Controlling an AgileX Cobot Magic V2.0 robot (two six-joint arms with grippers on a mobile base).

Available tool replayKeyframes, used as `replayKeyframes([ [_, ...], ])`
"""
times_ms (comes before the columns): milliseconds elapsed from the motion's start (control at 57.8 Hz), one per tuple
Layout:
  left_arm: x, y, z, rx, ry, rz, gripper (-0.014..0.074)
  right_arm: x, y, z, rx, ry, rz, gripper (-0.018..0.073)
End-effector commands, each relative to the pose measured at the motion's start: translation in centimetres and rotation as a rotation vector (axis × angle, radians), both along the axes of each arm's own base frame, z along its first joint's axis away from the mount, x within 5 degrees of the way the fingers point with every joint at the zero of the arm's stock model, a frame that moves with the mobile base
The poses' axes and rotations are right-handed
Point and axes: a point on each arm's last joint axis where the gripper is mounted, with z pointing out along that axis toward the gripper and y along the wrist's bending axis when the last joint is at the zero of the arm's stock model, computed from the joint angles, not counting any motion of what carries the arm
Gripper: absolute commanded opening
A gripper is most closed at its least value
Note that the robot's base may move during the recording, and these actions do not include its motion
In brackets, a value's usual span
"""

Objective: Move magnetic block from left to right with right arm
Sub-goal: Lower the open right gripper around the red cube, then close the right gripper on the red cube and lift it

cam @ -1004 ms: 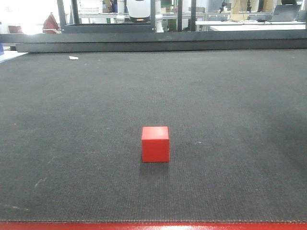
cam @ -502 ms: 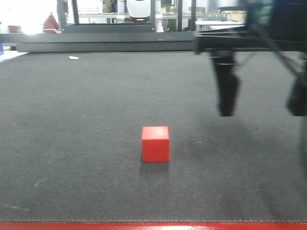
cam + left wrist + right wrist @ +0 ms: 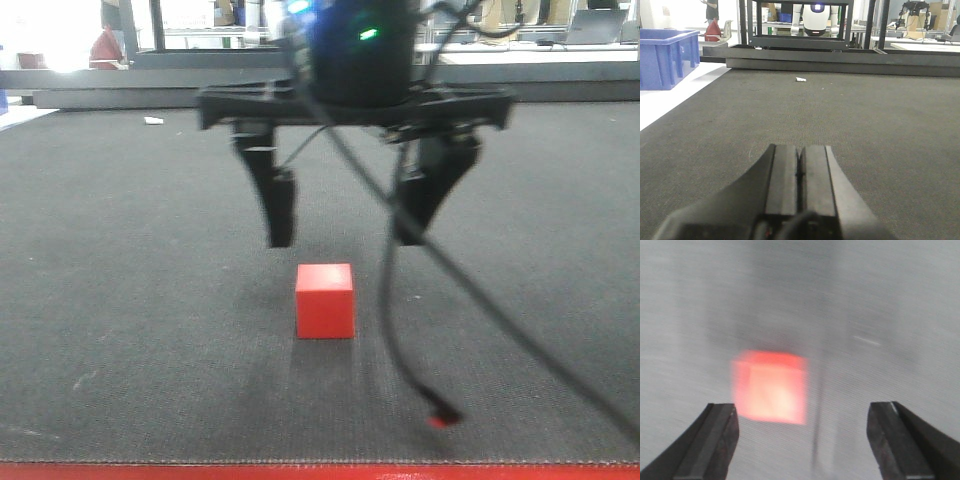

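Exterior front-facing view: the right gripper (image 3: 346,240) fills the upper middle of the frame. Its two dark fingers are spread wide and point down, with their tips hanging just above the magnetic block (image 3: 324,300) and not touching it. Judging by that stance, it is lined up to straddle the cube, one finger down each side. The gap is wider than the cube, so there is room to spare.

In the right wrist view the picture is blurred. The block (image 3: 771,387) shows left of centre, closer to the finger at lower left than to the one at lower right, so the approach probably needs a small sideways correction before closing.

The left gripper (image 3: 800,165) sits low at the bottom of its own view with its fingers pressed together on nothing. It looks parked out of the way, since the task belongs to the other arm.

A black cable (image 3: 437,415) with a red tip trails from the right arm onto the mat at lower right, clear of the cube.

The block rests flat at lower centre on a dark, coarse-woven mat (image 3: 150,300), which is bordered by a glossy red strip (image 3: 320,472) along the bottom edge. At the back stand a black metal frame (image 3: 795,40) and, at upper left, a blue bin (image 3: 665,57). A small white scrap (image 3: 800,79) lies far back on the mat.
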Motion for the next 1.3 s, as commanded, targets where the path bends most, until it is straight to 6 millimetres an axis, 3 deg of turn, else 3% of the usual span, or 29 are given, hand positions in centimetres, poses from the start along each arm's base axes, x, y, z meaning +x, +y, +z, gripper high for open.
replayKeyframes([
  [0, -0.1, 0.1, 0.5, -0.016, -0.088, 0.004, -0.0117, 0.2, 0.5, 2.2, 0.056, -0.046, -0.001, 0.0624],
  [485, -0.1, 0.1, 0.5, -0.016, -0.088, 0.004, -0.0117, 0.9, 1.2, -0.9, 0.005, 0.037, -0.01, 0.0624],
  [1281, -0.1, 0.1, 0.5, -0.016, -0.088, 0.004, -0.0117, 1.2, 1.4, -1.4, 0.022, 0.039, -0.016, 0.0624],
])
